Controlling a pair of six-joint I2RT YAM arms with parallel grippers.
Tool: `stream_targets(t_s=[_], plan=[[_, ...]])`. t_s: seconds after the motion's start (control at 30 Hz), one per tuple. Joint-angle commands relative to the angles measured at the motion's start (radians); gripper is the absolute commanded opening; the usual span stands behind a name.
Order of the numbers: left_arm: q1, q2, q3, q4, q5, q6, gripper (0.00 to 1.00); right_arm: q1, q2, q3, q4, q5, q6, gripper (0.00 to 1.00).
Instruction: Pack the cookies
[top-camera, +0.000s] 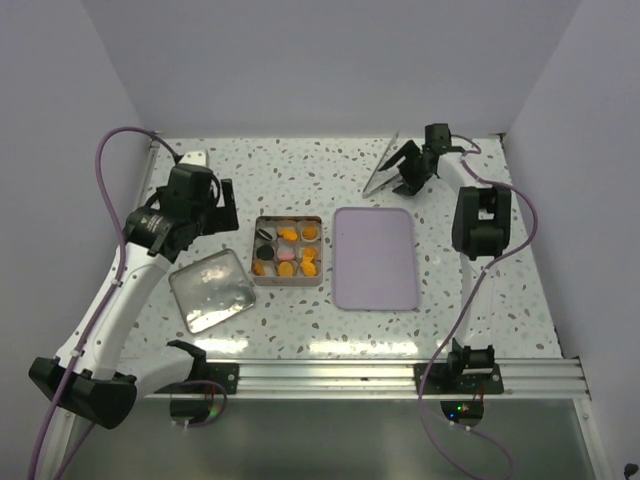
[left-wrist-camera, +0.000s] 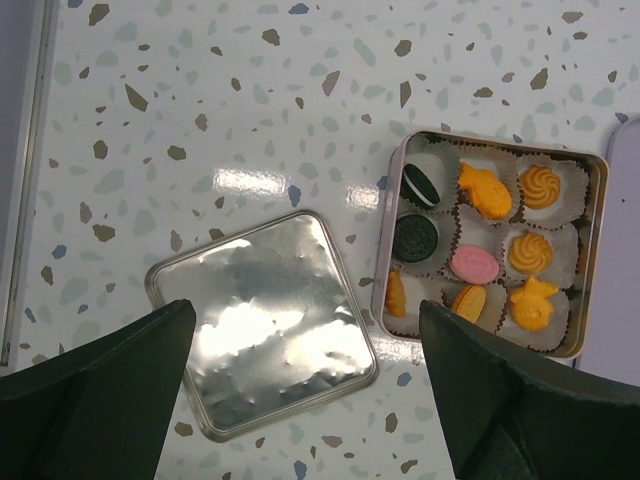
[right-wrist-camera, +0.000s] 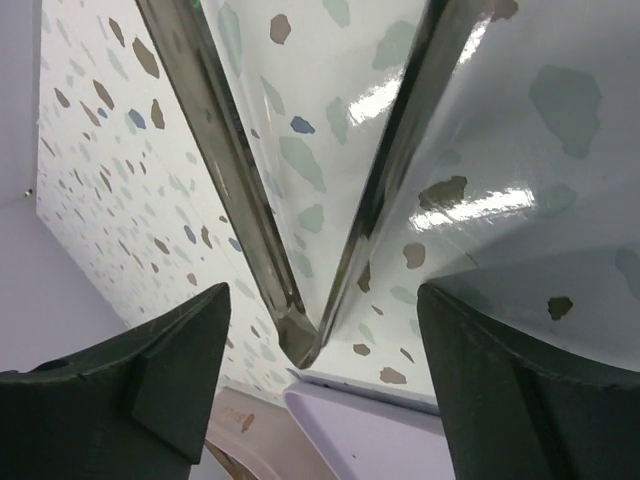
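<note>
The cookies (left-wrist-camera: 474, 264) sit in white paper cups inside an open square tin (left-wrist-camera: 398, 205): several orange, two black, one pink. In the top view the tin (top-camera: 287, 282) stands mid-table with the cookies (top-camera: 288, 250) in it. The tin's silver lid (left-wrist-camera: 262, 320) lies flat just left of it, and shows in the top view too (top-camera: 210, 290). My left gripper (left-wrist-camera: 305, 400) is open and empty, held above the lid and tin (top-camera: 215, 212). My right gripper (top-camera: 412, 168) is open at the far right, close to a shiny plate (top-camera: 382, 165) standing tilted on edge.
A lilac tray (top-camera: 375, 258) lies right of the tin. In the right wrist view the mirror-like plate's corner (right-wrist-camera: 300, 330) rests just beyond my open right gripper (right-wrist-camera: 320, 390), with the tray's edge (right-wrist-camera: 400, 440) below it. Pale lilac walls enclose the table.
</note>
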Motion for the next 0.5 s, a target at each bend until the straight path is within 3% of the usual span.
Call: stream_targets(t_s=[0.0, 0.2, 0.47], plan=[[0.008, -0.028, -0.009, 0.025, 0.001, -0.019, 1.0, 0.001, -0.052, -0.063, -0.083, 0.102, -0.075, 0.83], [0.008, -0.071, -0.017, 0.012, 0.002, -0.039, 1.0, 0.011, -0.164, -0.124, -0.092, 0.096, -0.114, 0.91], [0.008, -0.128, -0.066, 0.002, 0.032, -0.071, 1.0, 0.056, -0.472, -0.317, -0.082, 0.091, -0.197, 0.97]])
